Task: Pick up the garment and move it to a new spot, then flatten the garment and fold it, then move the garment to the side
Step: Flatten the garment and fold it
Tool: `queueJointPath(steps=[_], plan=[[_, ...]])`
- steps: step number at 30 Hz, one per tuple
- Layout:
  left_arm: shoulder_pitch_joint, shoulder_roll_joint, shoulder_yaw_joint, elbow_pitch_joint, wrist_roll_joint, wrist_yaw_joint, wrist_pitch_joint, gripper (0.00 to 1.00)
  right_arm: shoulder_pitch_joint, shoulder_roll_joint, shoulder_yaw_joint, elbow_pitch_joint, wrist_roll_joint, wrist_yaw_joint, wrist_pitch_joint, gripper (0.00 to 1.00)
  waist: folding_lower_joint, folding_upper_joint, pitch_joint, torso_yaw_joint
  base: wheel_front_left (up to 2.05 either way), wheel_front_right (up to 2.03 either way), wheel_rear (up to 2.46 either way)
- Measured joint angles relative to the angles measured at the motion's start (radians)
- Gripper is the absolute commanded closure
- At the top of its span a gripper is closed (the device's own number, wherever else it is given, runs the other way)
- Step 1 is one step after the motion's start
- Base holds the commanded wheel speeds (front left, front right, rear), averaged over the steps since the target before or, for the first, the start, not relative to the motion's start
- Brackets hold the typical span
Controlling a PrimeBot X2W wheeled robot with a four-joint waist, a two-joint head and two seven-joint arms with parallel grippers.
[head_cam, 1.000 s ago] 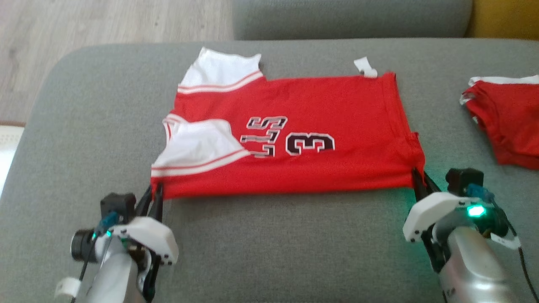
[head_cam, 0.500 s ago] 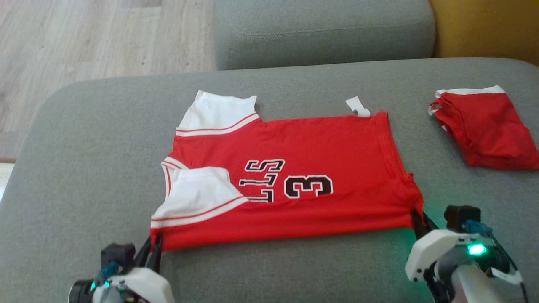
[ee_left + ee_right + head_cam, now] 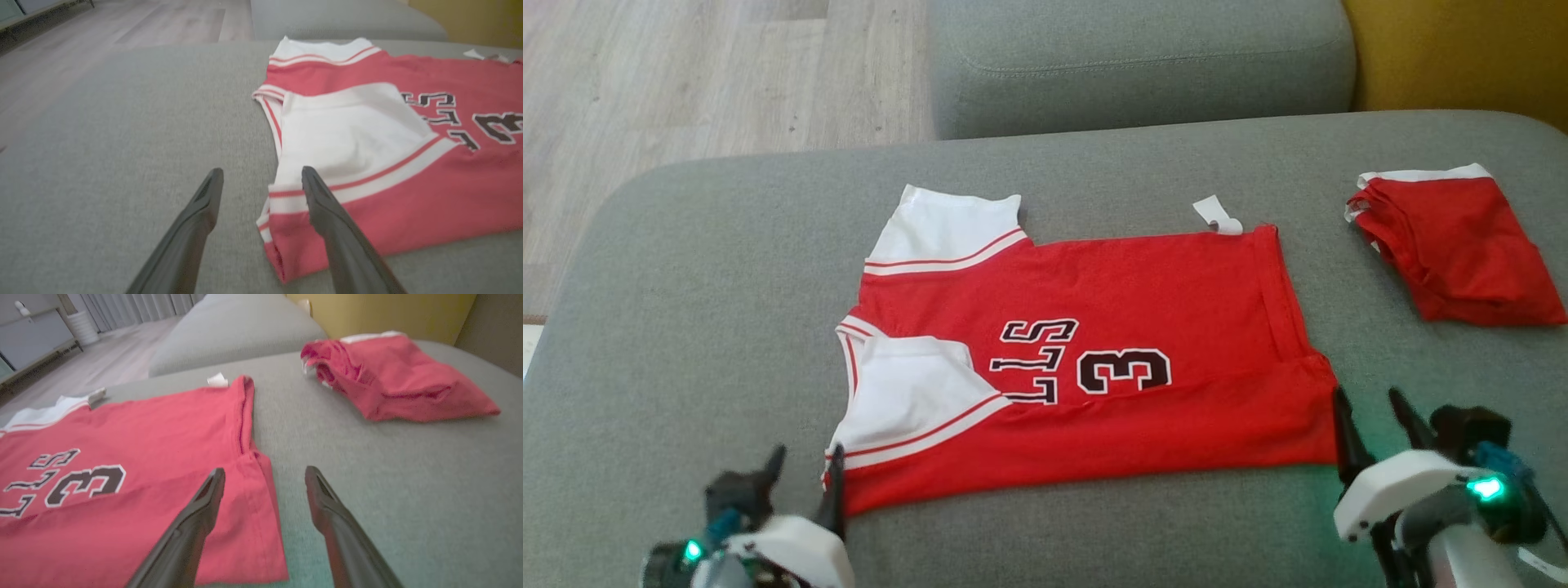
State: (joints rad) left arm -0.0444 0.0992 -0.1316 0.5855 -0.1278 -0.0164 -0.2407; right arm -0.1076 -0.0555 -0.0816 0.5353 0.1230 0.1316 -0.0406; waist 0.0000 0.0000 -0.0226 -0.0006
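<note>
Red jersey flat on grey cushion, centre frame, nothing gripped.
Wood floor upper left. L gripper, lower left: fingers spread, one over bare cushion, one over the jersey's white-striped corner. Wide bare cushion left of the jersey. White shoulder panel folded over part of the lettering; "3" readable. Narrower bare strip to its right. R gripper, lower right: fingers spread, straddling the hem corner. Folded red garment near right edge, apart from the jersey. Arms cut off at bottom edge; can't tell if fingertips touch fabric.
</note>
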Motion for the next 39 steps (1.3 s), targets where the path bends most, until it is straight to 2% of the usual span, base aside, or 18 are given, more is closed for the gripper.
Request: queueJointPath(steps=[6, 10, 14, 17, 22, 24, 30, 35, 39], plan=[[-0.001, -0.004, 0.043, -0.182, -0.016, 0.008, -0.009, 0.00, 0.000, 0.003, 0.008, -0.086, -0.020, 0.000, -0.067, 0.00, 0.0000, 0.0000, 0.011, 0.001, 0.00, 0.00, 0.00], [-0.003, -0.008, 0.050, -0.237, -0.016, 0.004, -0.009, 0.00, 0.000, 0.003, 0.008, -0.107, -0.020, 0.000, -0.067, 0.00, 0.0000, 0.0000, 0.022, 0.002, 0.00, 0.00, 0.00], [-0.049, -0.006, 0.040, -0.219, -0.013, -0.036, -0.009, 0.00, -0.010, 0.003, 0.020, -0.140, -0.033, 0.000, -0.065, 0.00, 0.0000, 0.0000, 0.056, 0.002, 0.00, 0.00, 0.00], [-0.167, 0.016, -0.003, -0.159, 0.007, -0.069, 0.040, 0.00, -0.053, -0.002, 0.052, -0.159, -0.043, 0.000, -0.045, 0.00, 0.0000, 0.0000, 0.097, 0.001, 0.00, 0.00, 0.00], [-0.434, 0.076, -0.056, -0.084, -0.013, -0.108, 0.183, 0.00, -0.202, -0.051, 0.098, -0.207, -0.042, 0.000, -0.012, 0.00, 0.0000, 0.0000, 0.185, -0.010, 0.00, 0.00, 0.00], [-0.531, 0.107, -0.084, -0.045, -0.045, -0.108, 0.256, 0.00, -0.256, -0.067, 0.110, -0.225, -0.034, 0.000, -0.001, 0.00, 0.0001, 0.0000, 0.224, -0.019, 0.00, 0.00, 0.00], [-0.752, 0.221, -0.293, 0.038, -0.186, -0.115, 0.434, 0.00, -0.368, -0.101, 0.130, -0.265, 0.008, 0.000, 0.028, 0.00, 0.0003, -0.0001, 0.338, -0.050, 0.00, 0.00, 0.00], [-0.886, 0.298, -0.386, 0.110, -0.293, -0.115, 0.488, 0.00, -0.442, -0.115, 0.153, -0.280, 0.024, 0.000, 0.040, 0.00, 0.0003, 0.0000, 0.413, -0.084, 0.00, 0.00, 0.00], [-0.960, 0.336, -0.453, 0.167, -0.337, -0.115, 0.511, 0.00, -0.482, -0.117, 0.171, -0.298, 0.028, 0.000, 0.041, 0.00, 0.0003, -0.0001, 0.460, -0.114, 0.00, 0.00, 0.00]])
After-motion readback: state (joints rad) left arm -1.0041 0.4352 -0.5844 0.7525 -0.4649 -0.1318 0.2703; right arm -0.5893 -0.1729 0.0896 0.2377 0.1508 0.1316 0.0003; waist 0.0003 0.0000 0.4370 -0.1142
